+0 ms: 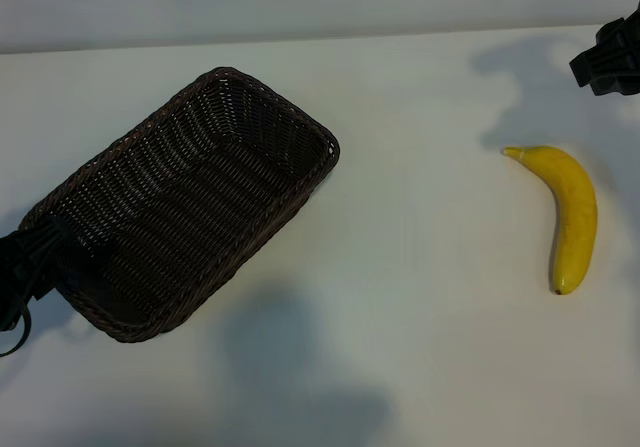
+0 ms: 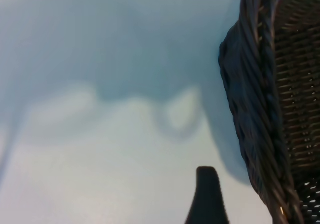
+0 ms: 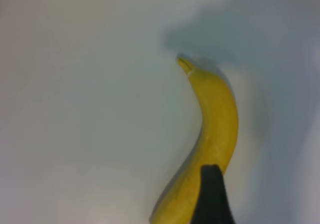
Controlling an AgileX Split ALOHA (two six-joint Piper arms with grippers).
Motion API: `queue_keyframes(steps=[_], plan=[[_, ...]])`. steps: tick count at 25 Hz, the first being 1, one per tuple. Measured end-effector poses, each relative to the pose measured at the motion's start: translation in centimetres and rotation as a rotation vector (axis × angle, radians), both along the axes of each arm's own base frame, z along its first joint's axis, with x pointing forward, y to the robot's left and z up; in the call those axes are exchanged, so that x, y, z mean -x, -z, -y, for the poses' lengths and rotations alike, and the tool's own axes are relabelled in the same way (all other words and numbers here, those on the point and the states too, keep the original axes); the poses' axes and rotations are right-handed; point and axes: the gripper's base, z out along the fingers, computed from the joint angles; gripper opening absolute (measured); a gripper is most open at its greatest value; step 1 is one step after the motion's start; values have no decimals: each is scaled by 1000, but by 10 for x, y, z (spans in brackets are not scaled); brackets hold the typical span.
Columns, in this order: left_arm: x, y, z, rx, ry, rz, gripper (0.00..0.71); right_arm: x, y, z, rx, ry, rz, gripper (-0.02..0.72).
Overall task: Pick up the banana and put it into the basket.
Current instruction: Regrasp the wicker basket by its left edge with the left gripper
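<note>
One banana [image 1: 572,210] is lying flat on the white table [image 1: 420,267], well apart from the basket [image 1: 290,122], out past the basket's short end that is facing it. Its stem tip is pointing toward the basket's side of the table, and its blunt end is curving away. Nothing is touching it.

The right tool [image 1: 608,55] is hanging above the table near the banana's stem end, farther from the basket than the banana is. Its jaws are standing released and are grasping nothing; in the right wrist view one dark fingertip [image 3: 212,194] is showing over the banana's lower body.

The left tool [image 1: 20,277] is moving slowly at the basket's far short end from the banana, released and carrying nothing; one fingertip [image 2: 207,196] is showing just beside the wicker rim.

Handling judgement: the banana is looking light, smooth-skinned and fairly firm, yet liable to bruise under a hard squeeze. The curve is likely to let it roll or pivot if pinched near an end. The thick middle, taken across its width, appears the soundest hold.

Count: one banana, one basket, two tools. The basket is holding nothing that can be seen.
</note>
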Motion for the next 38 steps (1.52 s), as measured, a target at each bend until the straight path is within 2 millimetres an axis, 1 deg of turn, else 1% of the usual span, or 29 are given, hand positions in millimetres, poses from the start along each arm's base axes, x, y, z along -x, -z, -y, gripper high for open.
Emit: queue_keyframes(steps=[7, 15, 24, 34, 38], plan=[[4, 10, -5, -31, -33, -17, 564, 0, 0, 0, -3, 0, -1, 527], [1, 9, -6, -30, -56, 27, 564, 0, 0, -1, -11, 1, -3, 527], [-12, 23, -1, -26, -43, -16, 564, 0, 0, -1, -9, -5, -3, 527], [-29, 47, 7, 4, -43, -55, 564, 0, 0, -1, -8, -6, -5, 527], [-33, 53, 9, 16, -44, -63, 564, 1, 0, -1, -8, -7, -6, 526]])
